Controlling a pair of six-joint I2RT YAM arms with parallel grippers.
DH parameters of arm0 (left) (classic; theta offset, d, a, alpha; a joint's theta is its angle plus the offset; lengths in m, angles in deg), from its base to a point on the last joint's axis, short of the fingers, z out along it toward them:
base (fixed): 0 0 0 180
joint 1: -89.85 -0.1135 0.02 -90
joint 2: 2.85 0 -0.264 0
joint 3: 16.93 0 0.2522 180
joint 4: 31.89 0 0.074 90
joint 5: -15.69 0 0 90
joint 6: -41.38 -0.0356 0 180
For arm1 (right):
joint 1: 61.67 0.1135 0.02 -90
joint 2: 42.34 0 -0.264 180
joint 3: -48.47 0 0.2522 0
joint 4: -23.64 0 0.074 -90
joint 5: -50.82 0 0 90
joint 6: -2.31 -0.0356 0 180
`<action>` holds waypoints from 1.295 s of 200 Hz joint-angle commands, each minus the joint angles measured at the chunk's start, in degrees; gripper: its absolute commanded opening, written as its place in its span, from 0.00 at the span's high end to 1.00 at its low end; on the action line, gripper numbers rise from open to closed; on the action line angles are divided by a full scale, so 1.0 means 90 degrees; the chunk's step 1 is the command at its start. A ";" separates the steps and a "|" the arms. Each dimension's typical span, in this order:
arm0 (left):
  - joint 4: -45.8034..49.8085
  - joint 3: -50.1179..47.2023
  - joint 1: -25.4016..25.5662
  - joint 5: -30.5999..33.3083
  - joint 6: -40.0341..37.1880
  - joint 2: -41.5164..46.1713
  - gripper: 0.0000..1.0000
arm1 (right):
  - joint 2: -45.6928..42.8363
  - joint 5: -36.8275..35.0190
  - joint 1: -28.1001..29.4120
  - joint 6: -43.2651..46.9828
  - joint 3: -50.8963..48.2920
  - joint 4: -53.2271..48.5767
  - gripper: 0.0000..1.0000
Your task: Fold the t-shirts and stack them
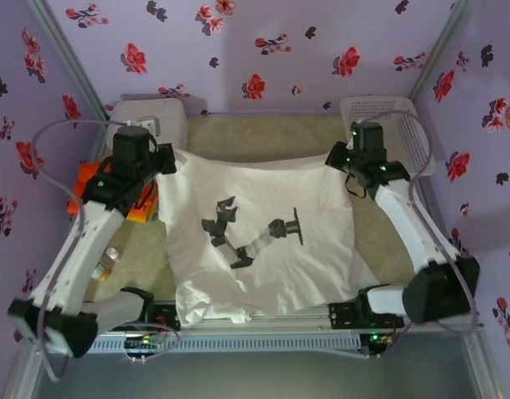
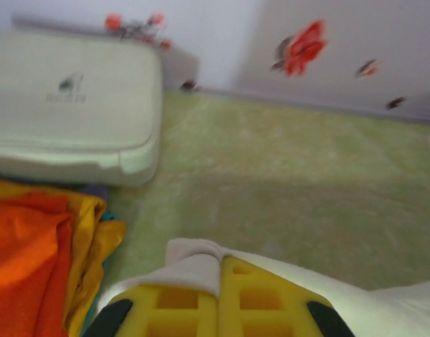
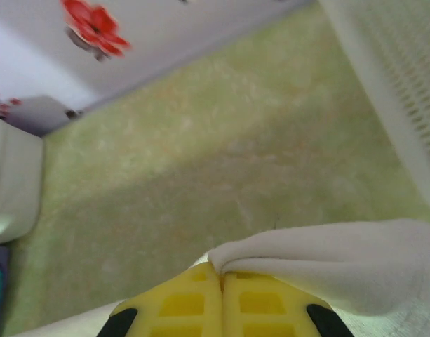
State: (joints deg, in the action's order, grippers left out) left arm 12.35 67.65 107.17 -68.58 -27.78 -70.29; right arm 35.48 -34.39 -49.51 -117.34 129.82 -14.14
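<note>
An off-white t-shirt (image 1: 263,241) with a black chest print hangs spread between both arms over the middle of the table. My left gripper (image 2: 220,261) is shut on the shirt's far left corner (image 2: 193,267), the cloth pinched between its yellow fingers. My right gripper (image 3: 222,270) is shut on the far right corner (image 3: 327,260) in the same way. The shirt's near edge drapes over the table's front rail. A folded orange t-shirt (image 2: 25,267) lies on a folded yellow t-shirt (image 2: 88,246) at the left (image 1: 113,195).
A white rigid rounded box (image 2: 74,105) stands at the back left (image 1: 151,116). A white mesh basket (image 3: 397,91) stands at the back right (image 1: 408,125). Green carpet (image 2: 292,175) covers the table. Flowered walls close in on three sides.
</note>
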 commanded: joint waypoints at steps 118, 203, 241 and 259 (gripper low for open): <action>-0.1834 0.1183 -0.1140 -0.1982 0.0594 -0.3117 1.00 | 0.3083 0.1150 -0.0483 0.0457 0.1878 0.0175 1.00; -0.1683 -0.1327 -0.1131 -0.2349 0.2475 -0.1041 1.00 | 0.2582 0.1060 -0.0474 0.0860 0.1076 -0.0523 1.00; -0.1619 -0.2204 -0.1114 -0.2346 0.3095 -0.0111 1.00 | 0.2443 0.0938 -0.0480 0.0834 0.0912 -0.0680 1.00; -0.1710 -0.2590 -0.1054 -0.2346 0.3389 0.0257 1.00 | 0.2403 0.0855 -0.0473 0.0843 0.0881 -0.0783 1.00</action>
State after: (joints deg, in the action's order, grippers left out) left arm -2.52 48.22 97.44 -89.19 -3.04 -72.00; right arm 59.63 -24.48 -53.70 -110.93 138.80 -18.73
